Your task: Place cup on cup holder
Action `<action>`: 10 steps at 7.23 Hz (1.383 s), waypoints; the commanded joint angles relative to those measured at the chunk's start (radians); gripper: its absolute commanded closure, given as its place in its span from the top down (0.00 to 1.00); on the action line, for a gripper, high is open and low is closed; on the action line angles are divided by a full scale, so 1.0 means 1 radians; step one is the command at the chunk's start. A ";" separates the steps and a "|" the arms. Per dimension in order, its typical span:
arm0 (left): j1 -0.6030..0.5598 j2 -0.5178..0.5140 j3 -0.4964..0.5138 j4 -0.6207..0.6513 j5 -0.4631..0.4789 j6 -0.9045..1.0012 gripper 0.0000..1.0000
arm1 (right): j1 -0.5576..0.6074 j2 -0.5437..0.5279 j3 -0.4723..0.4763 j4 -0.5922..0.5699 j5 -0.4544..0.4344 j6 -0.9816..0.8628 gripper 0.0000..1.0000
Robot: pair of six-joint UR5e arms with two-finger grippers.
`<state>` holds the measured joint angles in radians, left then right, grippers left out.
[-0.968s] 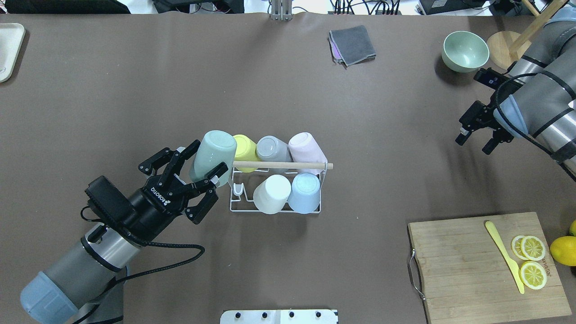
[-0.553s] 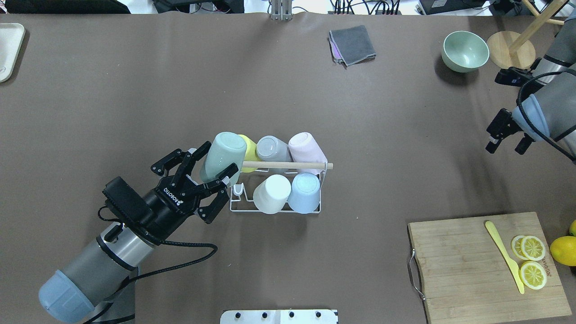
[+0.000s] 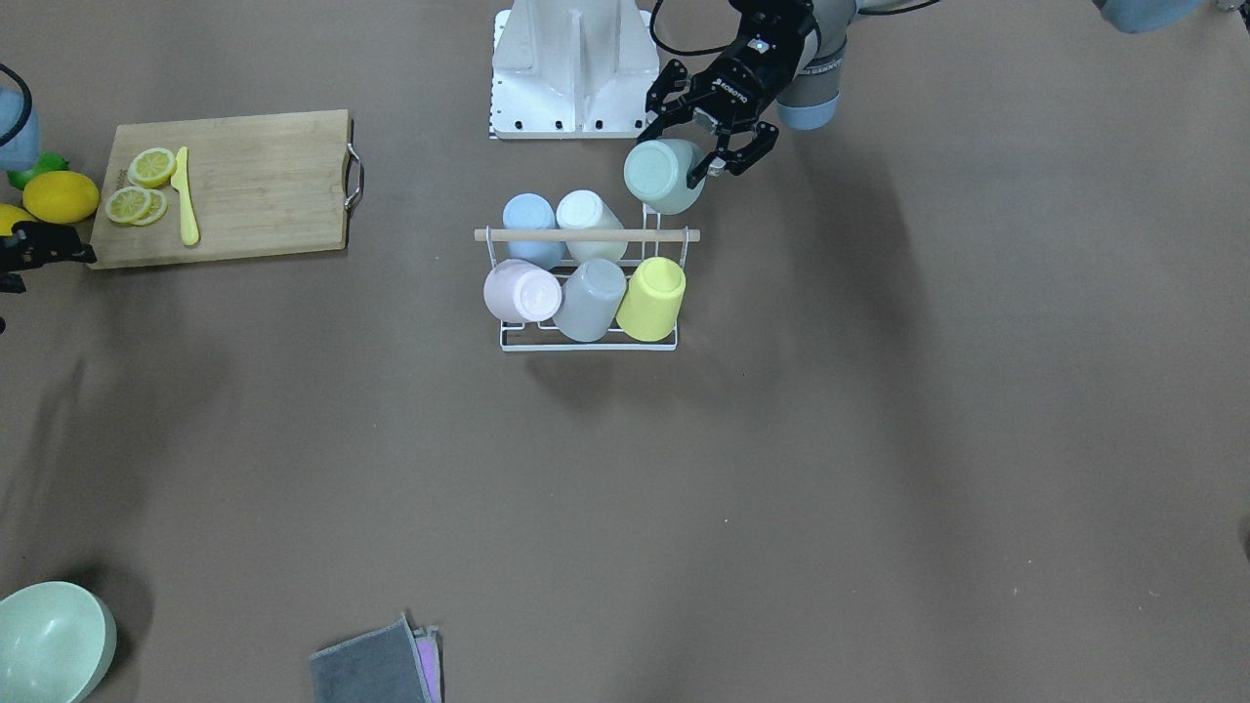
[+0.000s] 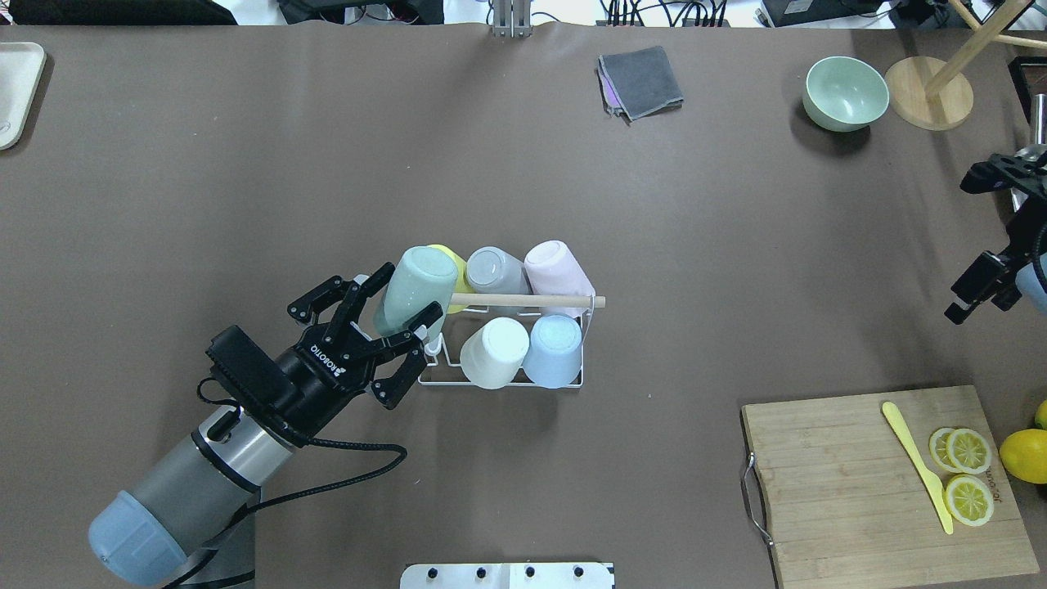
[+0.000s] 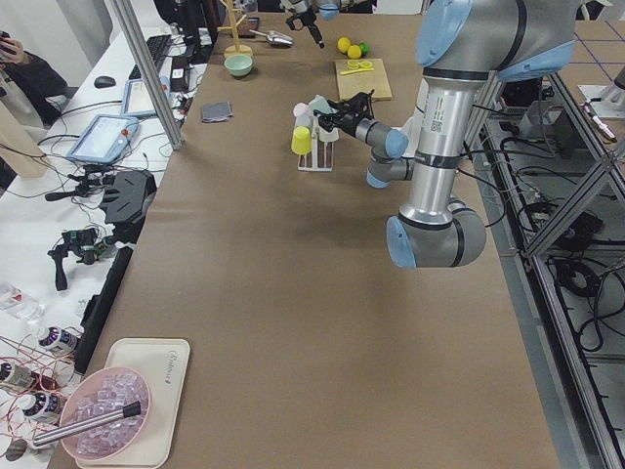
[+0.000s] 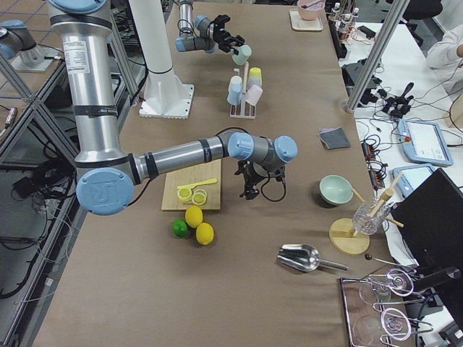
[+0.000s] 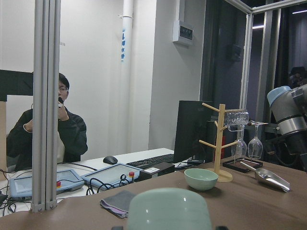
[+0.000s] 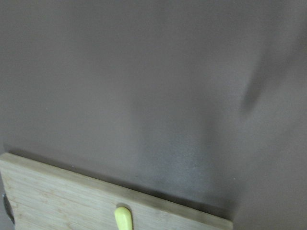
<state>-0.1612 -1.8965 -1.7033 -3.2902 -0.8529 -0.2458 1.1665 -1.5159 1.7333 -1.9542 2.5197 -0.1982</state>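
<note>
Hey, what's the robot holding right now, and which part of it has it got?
The left gripper grips the pale green cup by its side wall, one finger on each side. The right gripper holds nothing.

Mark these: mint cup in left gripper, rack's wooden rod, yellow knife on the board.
mint cup point(image 4: 419, 282), overhead exterior, middle of its body.
wooden rod point(image 4: 523, 300), overhead exterior, mid-length.
yellow knife point(image 4: 918, 466), overhead exterior, middle of its length.

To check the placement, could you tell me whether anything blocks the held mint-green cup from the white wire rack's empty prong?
Nothing visible does: the empty prong stands bare by the mint-green cup in the left gripper; the light wooden rod runs alongside.
</note>
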 commanded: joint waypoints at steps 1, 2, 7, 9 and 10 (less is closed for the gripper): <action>0.014 -0.013 0.033 0.000 0.000 0.000 0.00 | 0.044 -0.145 0.026 0.197 -0.007 0.003 1.00; 0.018 -0.022 0.046 0.000 0.000 0.000 0.00 | 0.080 -0.191 0.023 0.295 -0.009 0.003 0.99; 0.029 -0.029 0.057 -0.002 0.000 -0.001 0.00 | 0.163 -0.268 0.028 0.476 -0.198 0.295 0.98; 0.042 -0.029 0.060 -0.002 0.002 0.000 0.00 | 0.227 -0.271 0.029 0.488 -0.275 0.322 0.99; 0.042 -0.029 0.059 -0.003 0.002 -0.001 0.00 | 0.246 -0.270 0.029 0.480 -0.274 0.332 0.98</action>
<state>-0.1214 -1.9253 -1.6438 -3.2923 -0.8519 -0.2459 1.3817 -1.7858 1.7617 -1.4713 2.2587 0.1187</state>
